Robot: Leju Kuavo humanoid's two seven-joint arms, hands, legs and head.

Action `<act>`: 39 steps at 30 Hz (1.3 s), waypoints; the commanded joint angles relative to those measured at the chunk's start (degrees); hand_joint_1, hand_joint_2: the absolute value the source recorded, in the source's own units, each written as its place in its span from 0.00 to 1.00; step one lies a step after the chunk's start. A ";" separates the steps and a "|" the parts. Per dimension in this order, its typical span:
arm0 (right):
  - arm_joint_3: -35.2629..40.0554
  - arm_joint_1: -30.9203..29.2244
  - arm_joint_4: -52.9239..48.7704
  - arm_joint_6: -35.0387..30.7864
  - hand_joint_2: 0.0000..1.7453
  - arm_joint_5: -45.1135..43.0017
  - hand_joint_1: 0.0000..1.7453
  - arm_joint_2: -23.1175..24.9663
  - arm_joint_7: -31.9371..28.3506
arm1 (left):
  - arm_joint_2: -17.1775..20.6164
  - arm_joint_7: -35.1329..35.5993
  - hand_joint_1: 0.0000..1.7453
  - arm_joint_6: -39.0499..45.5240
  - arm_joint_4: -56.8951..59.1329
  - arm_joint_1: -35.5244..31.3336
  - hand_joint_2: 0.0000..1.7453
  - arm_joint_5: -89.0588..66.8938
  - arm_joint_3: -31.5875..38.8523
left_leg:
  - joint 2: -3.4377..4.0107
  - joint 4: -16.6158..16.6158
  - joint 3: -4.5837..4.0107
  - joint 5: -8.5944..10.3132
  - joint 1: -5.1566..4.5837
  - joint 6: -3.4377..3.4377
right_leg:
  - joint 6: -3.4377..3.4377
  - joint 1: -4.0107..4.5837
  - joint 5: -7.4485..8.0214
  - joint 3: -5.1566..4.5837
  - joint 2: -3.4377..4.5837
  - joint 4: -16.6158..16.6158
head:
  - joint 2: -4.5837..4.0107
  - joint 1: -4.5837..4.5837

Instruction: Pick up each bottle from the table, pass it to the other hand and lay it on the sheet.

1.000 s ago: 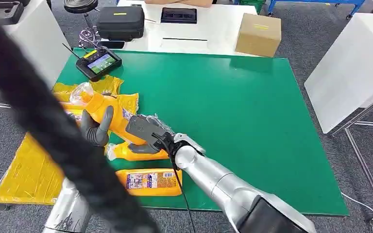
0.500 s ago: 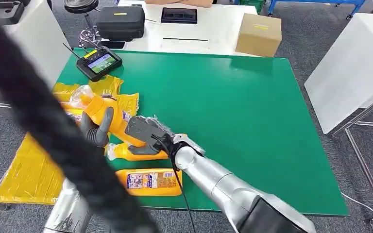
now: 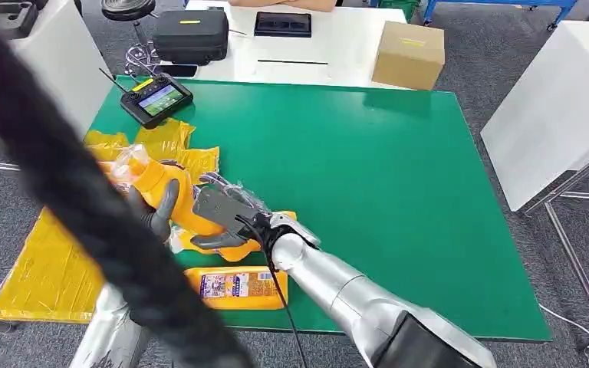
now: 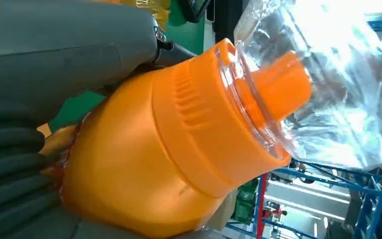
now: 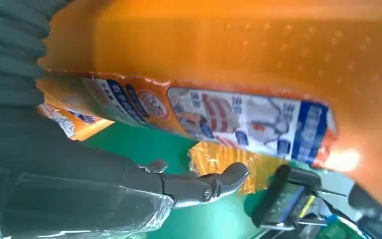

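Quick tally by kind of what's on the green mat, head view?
Orange bottles: 4, one held up, one lying on the yellow sheet, one lying under the hands, one lying near the mat's front edge
Remote controller: 1
Yellow sheet: 1
Total: 6

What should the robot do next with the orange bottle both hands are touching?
Probably let the right hand ease off. The left hand already wraps the bottle, which hangs just beside the yellow sheet, so the left hand can then lay it there.

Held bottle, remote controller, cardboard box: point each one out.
held bottle [image 3: 156,182], head view, orange body just below the clear cap
remote controller [image 3: 156,100], head view, its lit screen
cardboard box [image 3: 407,54], head view, top face
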 commanded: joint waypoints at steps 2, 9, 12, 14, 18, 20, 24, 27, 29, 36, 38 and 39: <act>-2.56 -2.63 -0.10 -1.50 0.00 -0.16 0.00 -0.46 -1.91 | 1.23 -0.31 1.00 0.24 -4.72 2.53 1.00 -0.80 2.47 | 0.04 -0.01 0.10 -0.03 0.06 -0.24 | -0.11 0.04 -0.03 0.10 0.00 -0.03 | 0.00 0.00; -10.83 -0.23 -5.52 -2.93 0.00 9.80 0.00 -2.52 -4.86 | 2.17 -1.96 1.00 2.08 -11.11 4.58 1.00 -2.27 8.16 | 0.07 0.01 0.09 -0.06 0.08 -0.25 | -0.12 0.06 -0.03 0.10 0.03 -0.02 | 0.00 -0.02; -17.21 4.34 -16.25 -1.24 0.00 15.25 0.00 -5.75 -3.24 | 2.90 -2.05 1.00 2.00 -13.88 5.65 1.00 -3.52 11.38 | 0.00 -0.03 0.11 -0.04 0.12 -0.25 | -0.12 0.09 -0.02 0.16 -0.04 -0.10 | 0.00 -0.02; -20.80 8.35 -24.71 -2.31 0.00 20.16 0.00 -8.93 -3.55 | 4.07 -3.34 1.00 4.11 -15.37 6.38 1.00 -6.49 13.64 | -0.05 -0.04 0.16 -0.05 0.14 -0.30 | -0.14 0.10 -0.05 0.22 -0.11 -0.12 | 0.00 0.00; -26.62 15.06 -37.06 -0.86 0.00 26.02 0.00 -13.45 -2.66 | 5.22 -2.93 1.00 4.24 -16.71 7.20 1.00 -10.68 18.19 | -0.20 -0.07 0.24 -0.05 0.15 -0.34 | -0.16 0.12 -0.09 0.35 -0.25 -0.18 | 0.00 -0.02; -29.40 19.44 -43.17 -1.08 0.00 28.42 0.00 -16.30 -2.99 | 6.42 -2.36 1.00 4.45 -15.39 7.01 1.00 -13.88 19.65 | -0.23 -0.08 0.26 -0.05 0.12 -0.34 | -0.16 0.08 -0.10 0.35 -0.28 -0.17 | 0.00 0.00; -32.57 24.35 -48.43 -0.51 0.00 30.73 0.00 -18.75 -4.01 | 7.66 -2.45 1.00 4.41 -11.49 5.91 1.00 -18.83 21.39 | -0.45 -0.15 0.19 0.04 0.14 -0.24 | -0.13 0.12 -0.06 0.32 -0.49 -0.30 | 0.00 -0.04; -32.46 24.30 -48.41 -0.48 0.00 30.76 0.00 -18.49 -4.01 | 7.52 -2.47 1.00 4.41 -11.48 5.87 1.00 -18.84 21.30 | -0.60 -0.08 0.22 -0.01 0.05 -0.23 | -0.14 0.05 -0.10 0.20 -0.50 -0.27 | 0.00 0.00; -32.76 25.14 -48.78 -0.53 0.00 31.04 0.00 -18.73 -4.03 | 8.37 -1.54 1.00 6.31 -9.73 4.96 1.00 -24.31 20.83 | -0.41 -0.08 0.18 -0.05 0.07 -0.35 | -0.19 0.07 -0.08 0.27 -0.36 -0.24 | 0.00 0.02; -28.69 27.74 -49.06 -0.59 0.00 29.50 0.00 -21.04 -6.29 | 15.58 -1.17 1.00 24.59 10.56 -3.18 1.00 -57.85 16.99 | -0.53 -0.21 0.35 0.06 0.02 -0.37 | -0.21 0.05 -0.06 0.29 -0.52 -0.31 | 0.00 0.00; -27.65 27.52 -49.10 -0.87 0.00 28.90 0.00 -21.07 -6.22 | 16.21 -1.65 1.00 26.71 19.65 -7.01 1.00 -60.76 15.63 | -0.45 -0.27 0.43 0.07 0.00 -0.42 | -0.24 0.02 -0.04 0.32 -0.44 -0.31 | 0.00 0.00; -27.30 27.39 -49.13 -0.97 0.00 28.74 0.00 -21.20 -6.18 | 16.36 -1.81 1.00 26.55 23.12 -8.93 1.00 -60.60 15.24 | -0.50 -0.25 0.41 0.08 -0.04 -0.36 | -0.21 0.00 -0.05 0.30 -0.49 -0.27 | 0.00 -0.02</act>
